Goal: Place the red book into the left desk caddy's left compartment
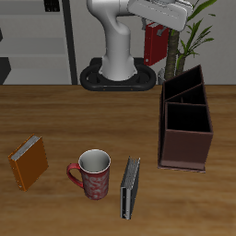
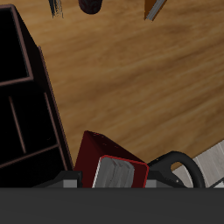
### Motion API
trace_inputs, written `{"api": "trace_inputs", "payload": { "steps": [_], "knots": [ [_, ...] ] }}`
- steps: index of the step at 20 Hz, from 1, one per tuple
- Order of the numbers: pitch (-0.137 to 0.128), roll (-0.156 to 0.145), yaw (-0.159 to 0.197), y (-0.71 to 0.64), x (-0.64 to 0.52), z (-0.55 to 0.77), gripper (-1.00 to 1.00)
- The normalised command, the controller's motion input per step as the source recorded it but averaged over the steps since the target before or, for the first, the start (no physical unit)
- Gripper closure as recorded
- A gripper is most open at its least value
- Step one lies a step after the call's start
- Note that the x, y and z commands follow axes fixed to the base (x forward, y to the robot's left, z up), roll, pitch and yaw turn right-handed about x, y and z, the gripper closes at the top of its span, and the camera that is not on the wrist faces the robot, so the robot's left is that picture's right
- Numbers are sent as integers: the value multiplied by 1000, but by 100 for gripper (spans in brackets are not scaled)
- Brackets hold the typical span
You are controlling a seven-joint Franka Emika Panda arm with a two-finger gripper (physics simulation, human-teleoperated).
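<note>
My gripper [image 1: 158,37] is shut on the red book [image 1: 154,43] and holds it upright, high above the table, near the robot's base and farther back than the left desk caddy [image 1: 185,122]. The caddy is a dark brown open-top box with inner dividers; its compartments look empty. In the wrist view the red book [image 2: 99,155] with its white page edges sits between the fingers of my gripper [image 2: 118,180], and the caddy [image 2: 44,105] lies below and to one side of it.
An orange book [image 1: 29,162], a red patterned mug [image 1: 92,174] and a thin dark grey book [image 1: 130,188] stand near the table's front edge. The robot's base [image 1: 118,74] and a potted plant [image 1: 190,37] are at the back.
</note>
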Motion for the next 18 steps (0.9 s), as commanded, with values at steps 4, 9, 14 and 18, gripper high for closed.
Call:
{"api": "trace_inputs", "payload": {
  "steps": [4, 9, 14, 18],
  "knots": [
    [-12, 16, 43, 216, -238, -59, 100],
    [-2, -11, 10, 204, -97, -101, 100],
    [-4, 24, 50, 347, -101, -135, 100],
    [-36, 11, 24, 294, -160, 6, 100]
  ]
}}
